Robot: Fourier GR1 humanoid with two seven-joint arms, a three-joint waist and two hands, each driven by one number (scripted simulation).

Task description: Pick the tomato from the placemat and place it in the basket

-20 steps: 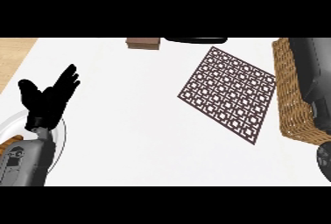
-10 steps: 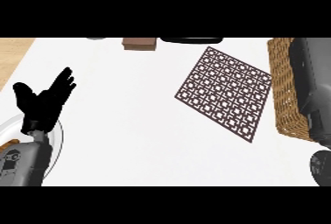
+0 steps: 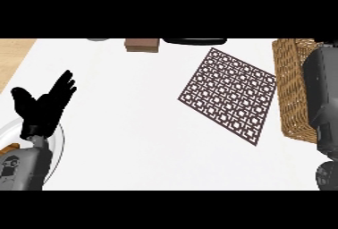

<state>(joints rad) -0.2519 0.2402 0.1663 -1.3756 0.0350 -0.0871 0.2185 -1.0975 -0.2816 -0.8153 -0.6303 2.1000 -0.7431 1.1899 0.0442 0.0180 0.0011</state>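
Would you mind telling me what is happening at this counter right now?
The robot's right forearm reaches over the wicker basket at the counter's right edge; its hand is out of view, and no tomato shows anywhere. The brown lattice placemat lies bare beside the basket. The left hand rests open at the left, fingers up, above a plate's rim. A small brown block sits at the far edge.
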